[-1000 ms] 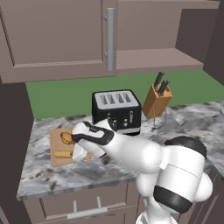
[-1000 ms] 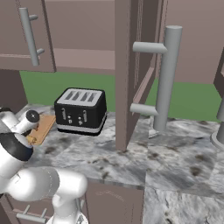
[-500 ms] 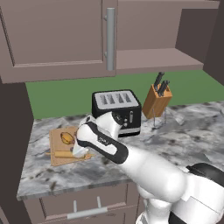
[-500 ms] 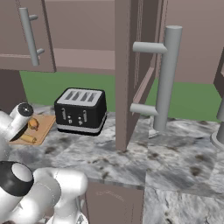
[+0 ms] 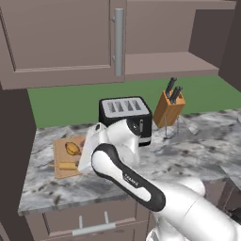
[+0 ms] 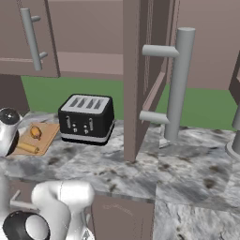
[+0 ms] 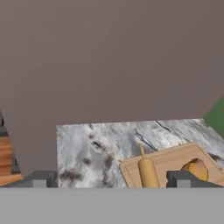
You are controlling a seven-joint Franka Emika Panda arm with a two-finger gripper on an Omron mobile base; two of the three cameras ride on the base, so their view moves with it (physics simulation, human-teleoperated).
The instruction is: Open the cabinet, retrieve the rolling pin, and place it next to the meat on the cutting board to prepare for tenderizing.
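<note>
A: Lower left of the left base frame: slim tan wooden rolling pin (image 5: 67,165) lying on the flat light-wood cutting board (image 5: 60,150), just beside the small golden-brown meat (image 5: 72,148).

B: Bottom of the hand frame: two-finger gripper (image 7: 111,179) spread wide, holding nothing, rolling pin between its dark tips. Right base frame, centre: mauve-brown cabinet (image 6: 137,70) door swung open.

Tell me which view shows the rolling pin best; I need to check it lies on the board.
The hand view: the rolling pin lies large and near on the board, beside the meat. The left base view shows it small, partly behind the arm; the right base view shows it small at the board's near edge.
</note>
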